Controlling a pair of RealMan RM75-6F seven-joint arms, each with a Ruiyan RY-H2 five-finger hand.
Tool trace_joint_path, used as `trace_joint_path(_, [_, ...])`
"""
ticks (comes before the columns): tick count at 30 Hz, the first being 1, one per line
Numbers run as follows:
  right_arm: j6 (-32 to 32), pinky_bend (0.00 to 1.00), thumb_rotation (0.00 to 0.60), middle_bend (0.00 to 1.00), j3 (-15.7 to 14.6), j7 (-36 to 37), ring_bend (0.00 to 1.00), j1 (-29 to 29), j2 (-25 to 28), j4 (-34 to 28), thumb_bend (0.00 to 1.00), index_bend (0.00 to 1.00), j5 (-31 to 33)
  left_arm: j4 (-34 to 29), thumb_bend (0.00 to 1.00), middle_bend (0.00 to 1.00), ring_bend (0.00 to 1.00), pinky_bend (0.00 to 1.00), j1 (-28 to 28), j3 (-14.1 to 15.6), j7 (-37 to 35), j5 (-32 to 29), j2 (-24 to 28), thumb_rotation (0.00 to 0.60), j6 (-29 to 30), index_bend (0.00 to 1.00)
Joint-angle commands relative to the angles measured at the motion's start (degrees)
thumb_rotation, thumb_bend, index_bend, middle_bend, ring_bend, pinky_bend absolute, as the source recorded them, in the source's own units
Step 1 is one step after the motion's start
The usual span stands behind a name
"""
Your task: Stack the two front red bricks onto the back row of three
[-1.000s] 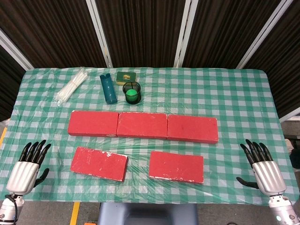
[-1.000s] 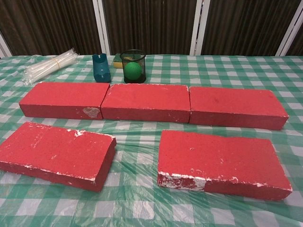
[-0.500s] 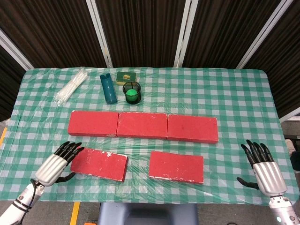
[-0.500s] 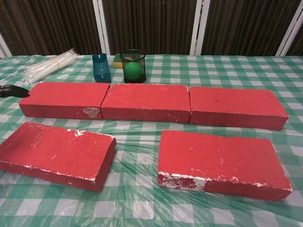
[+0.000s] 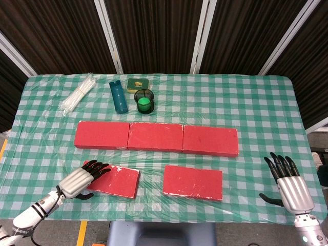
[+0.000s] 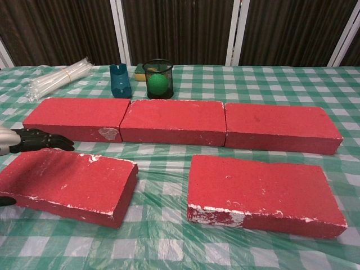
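At the table's front left, our left hand hovered with fingers spread over the near-left brick, holding nothing. We judged it heavy, rigid and rough-faced, best clasped across its short end. Our right hand waited open, well apart.

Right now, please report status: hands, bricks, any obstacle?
Left hand open at front left brick, no grip. Right hand open, idle. Front right brick untouched. Back row top bare.
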Motion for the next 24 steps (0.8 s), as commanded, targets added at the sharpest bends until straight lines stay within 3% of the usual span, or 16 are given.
trace_joint_path(1, [-0.1, 0.00, 0.536, 0.00, 0.0, 0.0, 0.00, 0.1, -0.1, 0.0, 0.09, 0.00, 0.1, 0.1, 0.27, 0.00, 0.00, 0.00, -1.0, -0.3, 1.4, -1.1, -0.9, 0.600, -1.5, 0.00])
trace_joint_path(17, [0.2, 0.00, 0.534, 0.00, 0.4, 0.0, 0.00, 0.0, -0.2, 0.1, 0.09, 0.00, 0.5, -1.3, 0.27, 0.00, 0.00, 0.00, -6.0, 0.0, 0.9, -4.0, -0.2, 0.600, -8.7, 0.00])
trace_joint_path(24, [0.1, 0.00, 0.535, 0.00, 0.5, 0.0, 0.00, 0.0, -0.2, 0.1, 0.09, 0.00, 0.6, -0.5, 0.27, 0.00, 0.00, 0.00, -6.6, -0.2, 1.0, -4.4, -0.9, 0.600, -8.3, 0.00])
